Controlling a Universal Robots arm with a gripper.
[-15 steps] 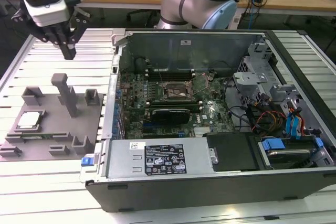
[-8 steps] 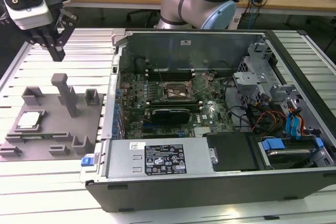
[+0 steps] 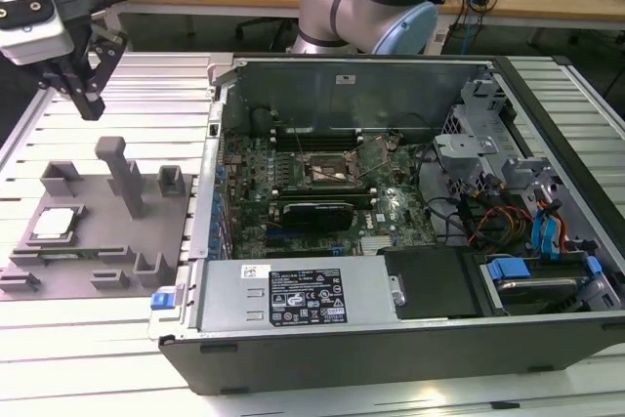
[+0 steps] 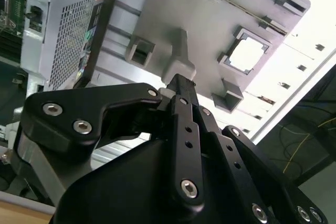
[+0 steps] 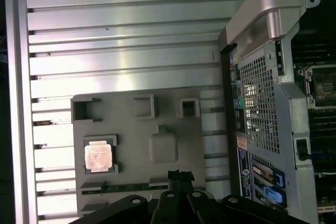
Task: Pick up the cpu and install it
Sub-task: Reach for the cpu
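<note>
The cpu [image 3: 54, 224] is a small silver-white square lying flat in a recess of the grey fixture tray [image 3: 107, 236], at the exterior view's left. It also shows in both wrist views: cpu [image 5: 98, 156], cpu [image 4: 245, 55], tray [image 5: 131, 148], tray [image 4: 210, 30]. My gripper [image 3: 90, 103] hangs well above the table, over the tray and apart from the cpu. Its black fingers are pressed together with nothing between them, as both wrist views show: gripper [image 5: 179, 174], gripper [image 4: 181, 81]. The open dark socket [image 3: 327, 171] sits mid-motherboard inside the case.
An open computer case [image 3: 391, 339] lies on the slatted aluminium table [image 3: 88, 339], with a power supply [image 3: 298, 295] at its front and a drive cage with blue cables [image 3: 542, 231] at the right. A tall grey post [image 3: 125, 175] rises from the tray. The arm's base [image 3: 376, 7] stands behind the case.
</note>
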